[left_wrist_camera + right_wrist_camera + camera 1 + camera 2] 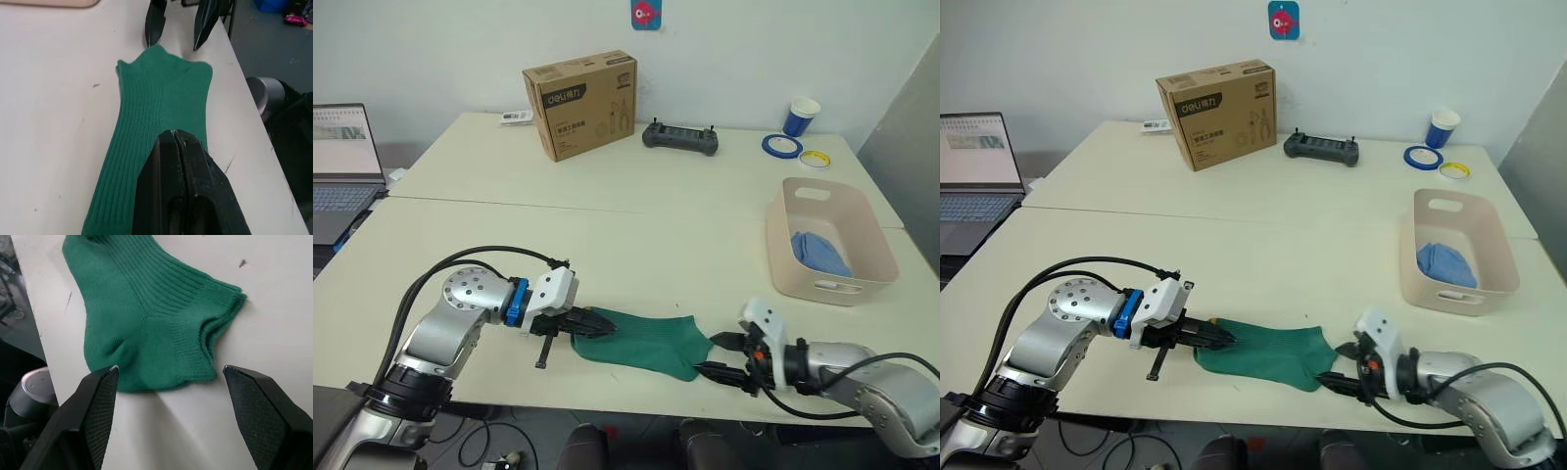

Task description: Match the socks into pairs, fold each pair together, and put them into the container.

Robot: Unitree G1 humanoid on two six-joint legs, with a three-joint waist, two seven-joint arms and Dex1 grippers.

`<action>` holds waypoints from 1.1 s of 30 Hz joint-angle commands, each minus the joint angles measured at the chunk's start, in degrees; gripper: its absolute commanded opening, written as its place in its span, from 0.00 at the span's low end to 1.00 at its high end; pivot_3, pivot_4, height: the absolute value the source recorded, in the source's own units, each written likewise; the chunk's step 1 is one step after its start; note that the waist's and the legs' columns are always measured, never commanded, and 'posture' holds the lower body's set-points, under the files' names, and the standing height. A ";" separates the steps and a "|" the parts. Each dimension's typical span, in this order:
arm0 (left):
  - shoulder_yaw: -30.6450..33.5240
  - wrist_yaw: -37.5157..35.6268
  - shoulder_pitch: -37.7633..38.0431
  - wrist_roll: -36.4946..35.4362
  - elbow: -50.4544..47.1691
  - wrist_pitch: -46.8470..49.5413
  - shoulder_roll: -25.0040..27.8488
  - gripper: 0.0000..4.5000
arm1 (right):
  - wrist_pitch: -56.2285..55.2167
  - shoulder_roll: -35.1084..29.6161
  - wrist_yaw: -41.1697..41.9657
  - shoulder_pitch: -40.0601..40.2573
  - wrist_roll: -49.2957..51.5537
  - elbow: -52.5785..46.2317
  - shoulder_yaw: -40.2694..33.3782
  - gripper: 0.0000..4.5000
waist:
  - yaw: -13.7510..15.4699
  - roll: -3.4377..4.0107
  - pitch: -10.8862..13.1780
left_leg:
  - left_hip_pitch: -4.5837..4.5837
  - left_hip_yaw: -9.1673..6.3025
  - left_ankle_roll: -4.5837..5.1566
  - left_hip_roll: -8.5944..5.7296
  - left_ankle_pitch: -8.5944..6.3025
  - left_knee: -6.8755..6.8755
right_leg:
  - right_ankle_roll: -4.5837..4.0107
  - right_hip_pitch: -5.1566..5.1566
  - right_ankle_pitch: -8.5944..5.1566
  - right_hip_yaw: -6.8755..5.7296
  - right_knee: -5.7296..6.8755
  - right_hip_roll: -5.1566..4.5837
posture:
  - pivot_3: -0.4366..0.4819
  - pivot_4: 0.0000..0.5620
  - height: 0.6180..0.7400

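Note:
A dark green sock [646, 343] lies flat along the table's front edge, and its cuff [215, 318] shows stacked layers. My left gripper [595, 322] is shut and empty above the green sock's toe end, its fingers [178, 161] pressed together over the fabric. My right gripper [720, 354] is open just off the cuff end, with one finger to either side of it and not touching. The pale pink container [862, 230] stands at the right of the table with a light blue sock [820, 253] inside.
A brown cardboard box [579, 103], a black controller [679, 137], a blue paper cup [801, 116] and tape rolls [781, 145] sit along the back. A laptop [342, 166] is at far left. The table's front edge [636, 387] runs right beside the sock.

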 commanded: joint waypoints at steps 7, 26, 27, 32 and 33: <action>0.91 2.27 0.76 -0.71 -4.33 0.82 0.31 0.00 | -1.97 0.53 0.58 -1.83 -1.96 5.84 1.50 0.40 | -0.10 -0.01 -0.01 | 0.04 0.00 0.00 0.01 0.00 0.00 | 0.00 0.01 0.00 0.00 0.00 0.03 | 0.48 0.27 1.00; -1.75 7.32 -3.42 1.69 -0.65 3.21 -4.11 0.00 | -4.79 -7.86 11.49 -9.14 -1.20 14.14 -2.39 0.01 | 0.09 -0.01 0.00 | 0.03 0.02 0.00 -0.01 0.00 0.01 | 0.02 0.02 0.01 0.01 -0.01 0.01 | 0.48 0.27 1.00; -2.59 7.45 -3.33 2.86 0.25 2.64 -4.53 0.00 | -5.38 -8.19 12.31 -9.42 -1.70 14.87 -1.82 0.01 | 0.11 -0.01 0.00 | 0.03 0.02 0.00 -0.01 0.00 0.01 | 0.02 0.02 0.01 0.01 -0.01 0.02 | 0.48 0.27 1.00; -4.40 8.00 -3.38 5.34 3.64 1.42 -6.09 0.00 | -7.47 -8.58 14.53 -10.60 -3.92 17.88 -0.77 0.01 | 0.09 -0.01 0.00 | 0.01 0.00 0.01 0.00 0.00 -0.02 | 0.01 -0.01 0.00 0.01 -0.02 0.06 | 0.48 0.27 1.00; -4.97 7.91 -3.26 6.71 4.47 0.20 -5.97 0.00 | -7.52 -8.54 14.80 -10.90 -4.10 18.24 -0.85 0.01 | 0.09 -0.01 0.00 | 0.00 0.00 0.01 0.00 0.00 -0.02 | 0.01 -0.01 0.00 0.01 -0.02 0.06 | 0.48 0.27 1.00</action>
